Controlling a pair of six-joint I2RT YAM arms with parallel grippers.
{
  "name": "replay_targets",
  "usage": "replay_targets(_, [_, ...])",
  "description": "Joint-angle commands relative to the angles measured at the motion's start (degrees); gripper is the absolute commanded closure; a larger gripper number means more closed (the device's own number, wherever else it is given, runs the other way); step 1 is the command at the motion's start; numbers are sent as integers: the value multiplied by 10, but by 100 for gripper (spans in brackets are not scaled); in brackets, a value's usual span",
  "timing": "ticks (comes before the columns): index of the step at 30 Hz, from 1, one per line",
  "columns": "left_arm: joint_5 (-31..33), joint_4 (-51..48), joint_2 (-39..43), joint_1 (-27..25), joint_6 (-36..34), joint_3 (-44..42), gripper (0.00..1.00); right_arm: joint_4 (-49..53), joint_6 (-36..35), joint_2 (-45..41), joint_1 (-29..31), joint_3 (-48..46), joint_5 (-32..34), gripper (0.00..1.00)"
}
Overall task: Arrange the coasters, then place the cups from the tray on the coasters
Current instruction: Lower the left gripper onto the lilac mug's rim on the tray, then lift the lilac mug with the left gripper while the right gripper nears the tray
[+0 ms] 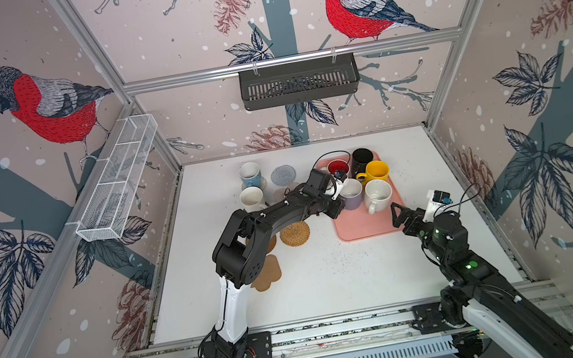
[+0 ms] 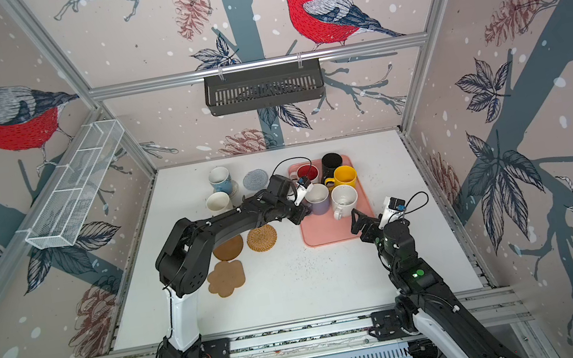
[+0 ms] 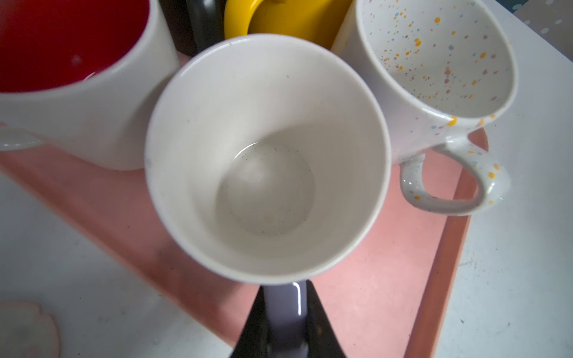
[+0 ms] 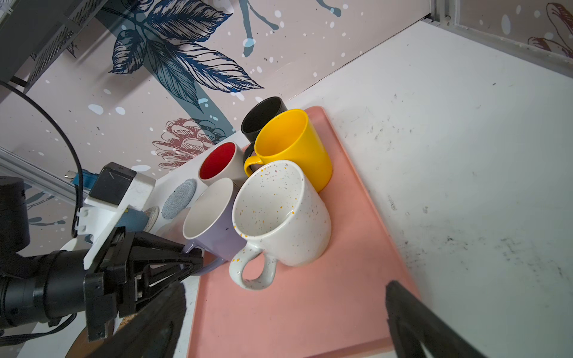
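The salmon tray point(image 1: 366, 227) holds the cups: red-inside point(image 1: 337, 168), black point(image 1: 361, 158), yellow point(image 1: 378, 171), speckled white point(image 1: 379, 194) and lavender point(image 1: 352, 193). My left gripper point(image 3: 285, 289) is shut on the lavender cup's handle point(image 3: 283, 313); that cup point(image 3: 266, 155) stands on the tray. My right gripper point(image 4: 279, 310) hangs open over the tray's near end point(image 4: 294, 316), holding nothing. A light blue cup point(image 1: 250, 174) sits on a beige coaster and a white cup point(image 1: 252, 199) stands beside it. Grey-blue point(image 1: 283, 174), wicker point(image 1: 295, 234), brown point(image 2: 228, 248) and cork flower point(image 2: 226, 278) coasters lie bare.
A dark slotted basket point(image 1: 299, 82) hangs on the back wall and a white wire rack point(image 1: 117, 179) on the left wall. The left arm point(image 1: 275, 216) spans over the coasters. A pale pink coaster point(image 1: 285, 191) is partly hidden behind it.
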State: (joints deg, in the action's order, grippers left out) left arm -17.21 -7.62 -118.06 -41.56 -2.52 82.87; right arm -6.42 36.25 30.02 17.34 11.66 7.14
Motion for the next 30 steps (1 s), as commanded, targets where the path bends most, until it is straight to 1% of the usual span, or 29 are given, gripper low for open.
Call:
replay_targets(1, [17, 15, 16, -2, 1, 4, 100, -7, 6, -2, 1, 6, -3, 0])
replay_targets(6, [22, 30, 51, -4, 14, -15, 100, -4, 5, -7, 0, 7, -5, 1])
replay_targets(12, [35, 12, 90, -15, 26, -16, 100, 17, -11, -18, 0, 27, -23, 0])
replay_targets(19, [58, 4, 162, -19, 70, -55, 100, 36, -30, -52, 0, 41, -20, 0])
replay_targets(23, [79, -10, 204, -23, 98, -78, 100, 57, -39, -58, 1, 52, -22, 1])
replay_targets(26, [113, -33, 230, -24, 133, -88, 100, 60, -36, -57, 1, 51, -33, 0])
replay_targets(30, [142, -37, 278, -25, 161, -133, 100, 63, -33, -57, 1, 52, -54, 0])
